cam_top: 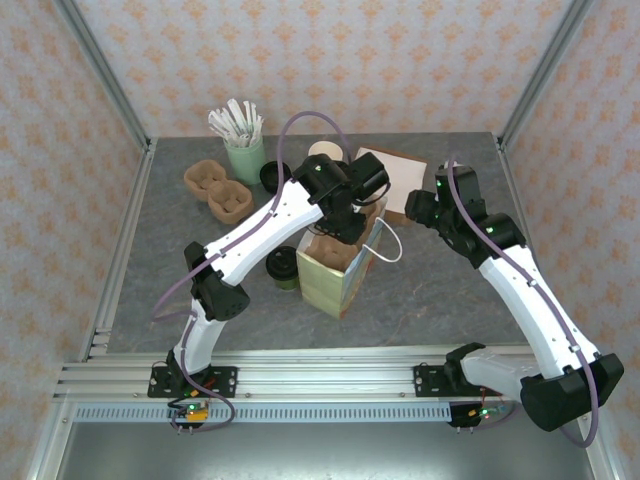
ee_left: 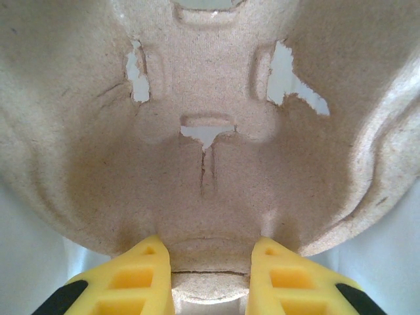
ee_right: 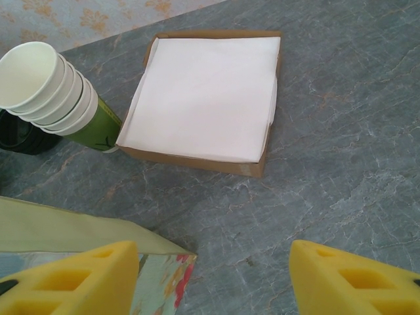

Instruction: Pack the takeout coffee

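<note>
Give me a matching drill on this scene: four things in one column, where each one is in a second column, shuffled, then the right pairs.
1. takeout coffee
2. pulp cup carrier
3. white napkins
4. white sticks

A. standing in the mint tumbler
B. pinched in the left pincer
C. on the table beside the paper bag
D. lying in the shallow cardboard tray

Pairs: 1-C, 2-B, 3-D, 4-A.
</note>
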